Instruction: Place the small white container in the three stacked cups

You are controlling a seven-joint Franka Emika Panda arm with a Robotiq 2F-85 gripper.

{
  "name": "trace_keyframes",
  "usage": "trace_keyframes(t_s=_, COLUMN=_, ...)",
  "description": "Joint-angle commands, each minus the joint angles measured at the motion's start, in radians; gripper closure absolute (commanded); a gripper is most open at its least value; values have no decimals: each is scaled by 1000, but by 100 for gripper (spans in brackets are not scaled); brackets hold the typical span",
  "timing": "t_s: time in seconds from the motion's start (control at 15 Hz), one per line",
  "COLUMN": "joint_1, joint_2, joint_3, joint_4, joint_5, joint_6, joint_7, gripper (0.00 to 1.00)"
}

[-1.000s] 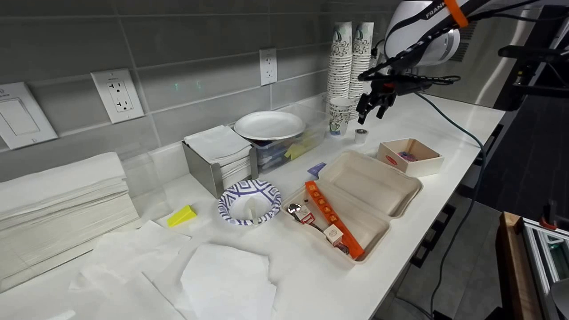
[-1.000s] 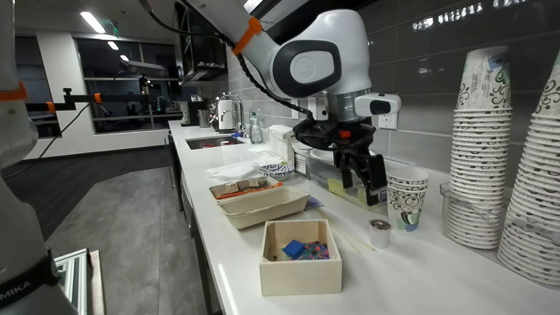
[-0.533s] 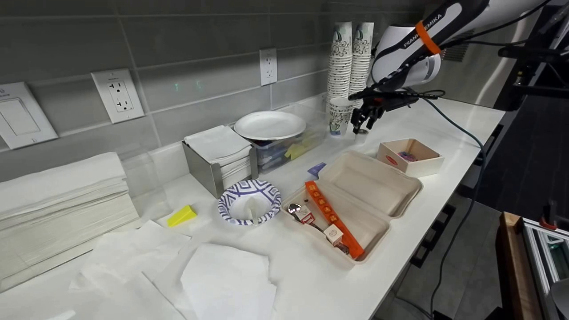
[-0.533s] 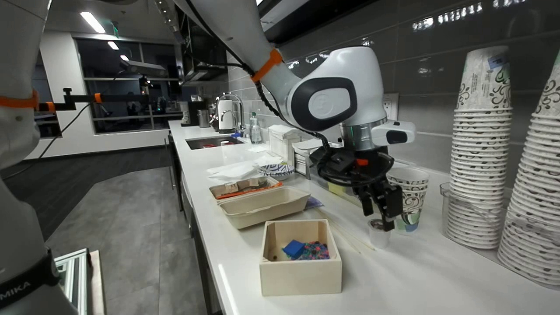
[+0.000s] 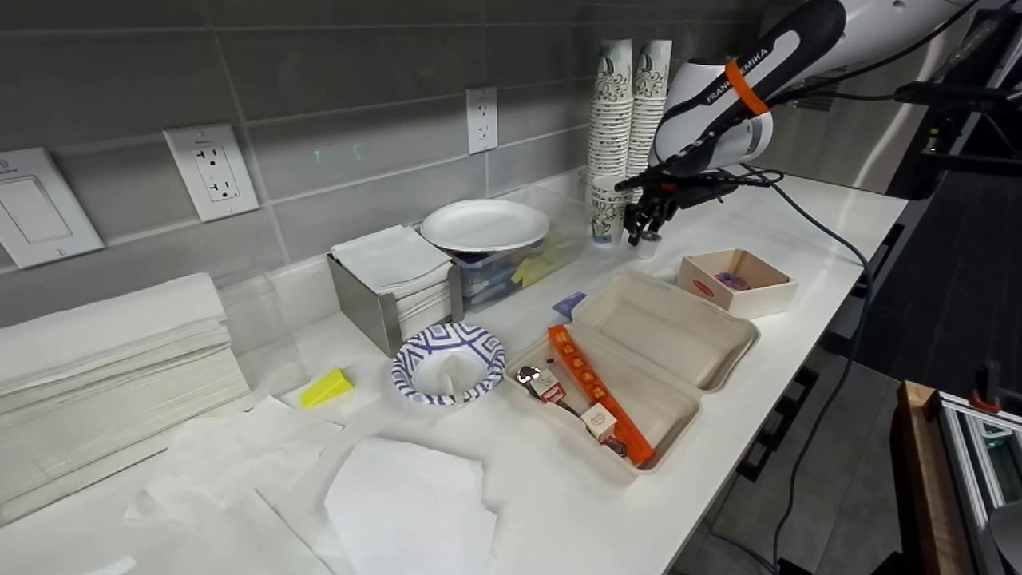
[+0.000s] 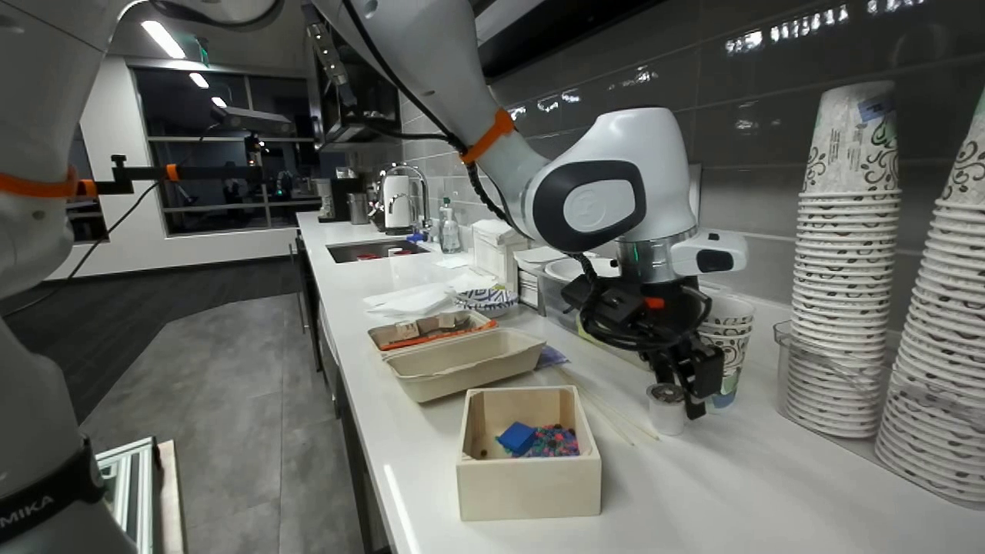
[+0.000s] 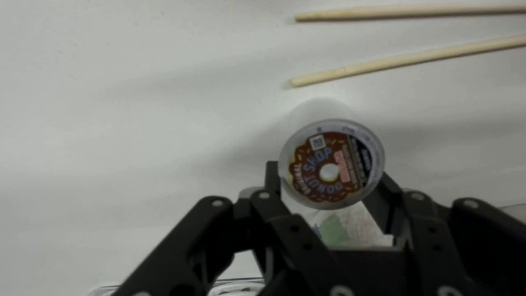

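The small white container (image 7: 314,193), a round pod with a brown donut label on its lid, stands upright on the counter; it also shows in both exterior views (image 5: 647,249) (image 6: 666,415). My gripper (image 7: 328,181) has come down around it, one finger at each side, still closing. In an exterior view the gripper (image 6: 681,394) partly covers the three stacked cups (image 6: 732,344), patterned and nested, right behind the container. Part of a cup with a green patch (image 7: 335,230) shows between the fingers in the wrist view.
Two wooden sticks (image 7: 382,63) lie beside the container. A wooden box (image 6: 531,485) with colourful bits and an opened takeaway box (image 6: 462,365) stand nearby. Tall cup stacks (image 6: 846,269) rise by the wall, and a clear bin (image 5: 495,279) carries a plate.
My gripper has moved down and towards the wall, from above the container to around it. Its fingers are drawing together towards the container's sides. The cups have not moved.
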Motion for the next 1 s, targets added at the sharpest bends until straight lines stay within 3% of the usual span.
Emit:
trace_keyframes(t_s=0.0, joint_1=13, joint_2=-43, joint_3=-16, joint_4=2, joint_5=-22, joint_6=-66, joint_7=37, gripper=75)
trace_keyframes(t_s=0.2, joint_1=44, joint_2=-115, joint_3=-56, joint_4=-15, joint_5=-67, joint_6=-141, joint_7=105, gripper=99)
trace_keyframes(t_s=0.4, joint_1=59, joint_2=-147, joint_3=-78, joint_4=7, joint_5=-118, joint_6=-248, joint_7=161, gripper=100)
trace_keyframes(t_s=0.47, joint_1=59, joint_2=-153, joint_3=-77, joint_4=8, joint_5=-130, joint_6=-278, joint_7=164, gripper=74)
trace_keyframes(t_s=0.6, joint_1=52, joint_2=-165, joint_3=-62, joint_4=5, joint_5=-124, joint_6=-333, joint_7=145, gripper=66)
trace_keyframes(t_s=0.93, joint_1=29, joint_2=-144, joint_3=-21, joint_4=3, joint_5=-38, joint_6=-320, joint_7=80, gripper=29)
